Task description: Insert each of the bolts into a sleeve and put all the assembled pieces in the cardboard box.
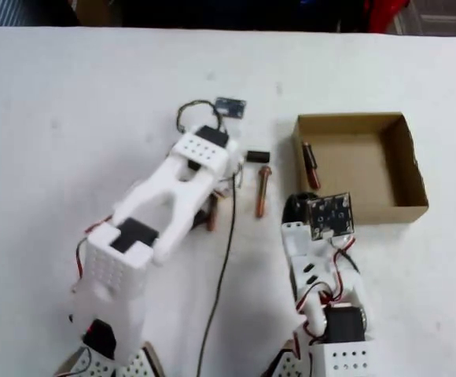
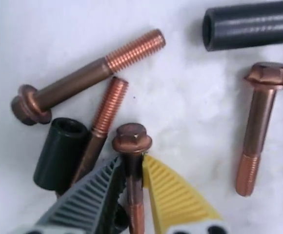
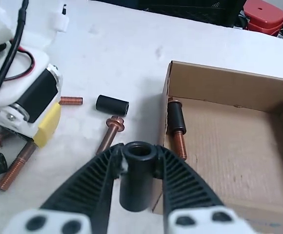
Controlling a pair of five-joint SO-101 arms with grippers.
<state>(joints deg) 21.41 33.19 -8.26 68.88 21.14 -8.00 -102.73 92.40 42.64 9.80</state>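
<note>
Bench (image 1: 71, 78) carries everything. Left arm (image 1: 173, 188) stands well off the box (image 1: 369, 177); right arm (image 1: 322, 259) is just beside the box's near wall. One assembled piece (image 1: 310, 165) lies inside the box, against the wall on the left arm's side. Right jaws are clamped on a sleeve (image 3: 136, 173), bore up, just outside the box. Left jaws are clamped on a bolt (image 2: 131, 141) mid-shank, head past the tips, thread back between the jaws. It sits farther from the box than the loose bolt (image 1: 262, 191) and loose sleeve (image 1: 258, 156). Step looks like mating bolt to held sleeve. To do it well, the thread end must enter first, so probably turn or regrip. Line shank with bore, feed slowly, hold sleeve steady.
</note>
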